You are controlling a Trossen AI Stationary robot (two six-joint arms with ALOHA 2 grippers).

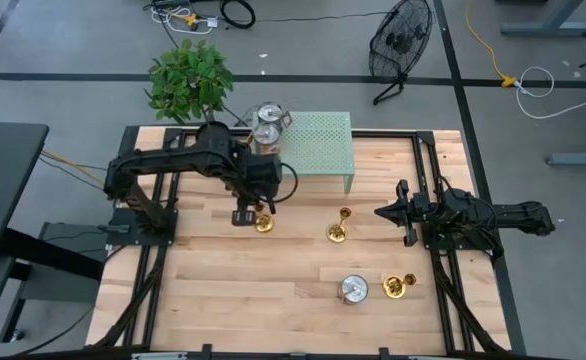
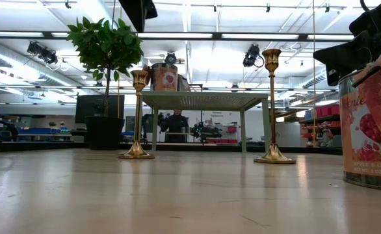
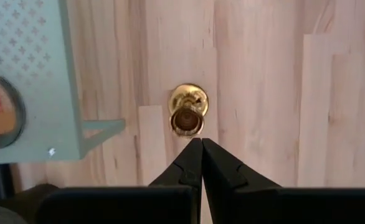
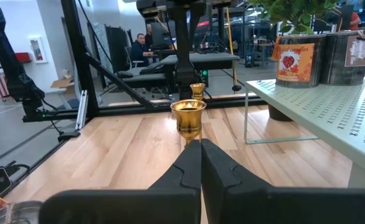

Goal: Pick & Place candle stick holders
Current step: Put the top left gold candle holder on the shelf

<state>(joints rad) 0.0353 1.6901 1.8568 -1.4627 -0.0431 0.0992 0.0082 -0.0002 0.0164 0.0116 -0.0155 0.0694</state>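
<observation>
Tin [image 2: 372, 130] label, perhaps "APPLE & CINNAMON", beside candle stick holders [image 2: 272, 107].

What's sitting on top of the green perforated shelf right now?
Two round tins stand at one end of the green shelf, by the plant. The left arm overlaps that end in the high view, hiding that corner. No candle stick holder shows on it.
</observation>
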